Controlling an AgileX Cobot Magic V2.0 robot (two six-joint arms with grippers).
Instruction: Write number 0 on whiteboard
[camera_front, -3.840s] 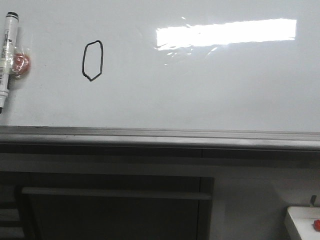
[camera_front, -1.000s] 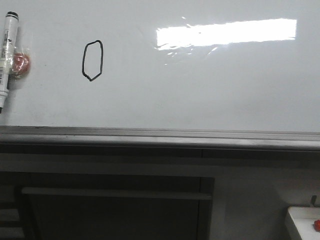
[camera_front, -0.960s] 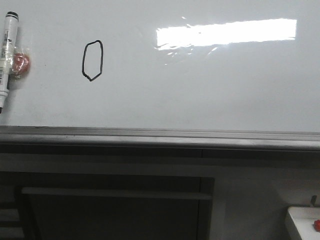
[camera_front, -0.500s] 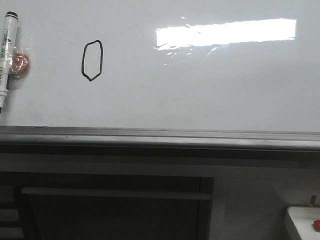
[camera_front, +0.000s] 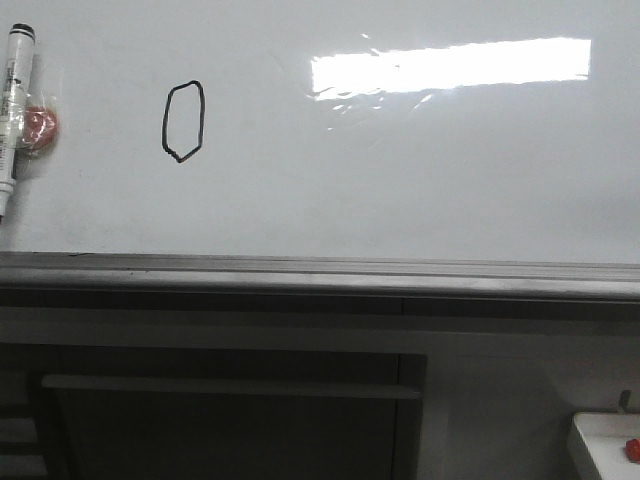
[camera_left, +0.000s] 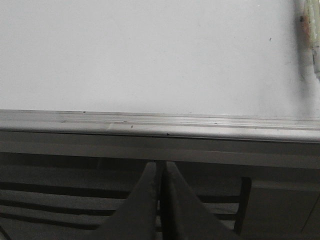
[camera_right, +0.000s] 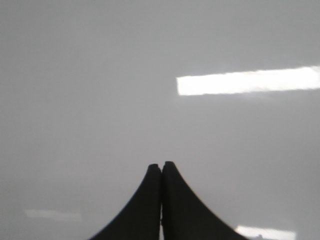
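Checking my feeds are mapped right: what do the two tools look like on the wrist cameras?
Both look alike: the left tool and the right tool each show two dark, matte, smooth fingers curving to narrow tips. No cables, markings or labels are visible. The front view shows neither arm.

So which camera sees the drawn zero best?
The front view: the number 0 shows whole, a closed black loop on the whiteboard. The left wrist and right wrist views show no zero.
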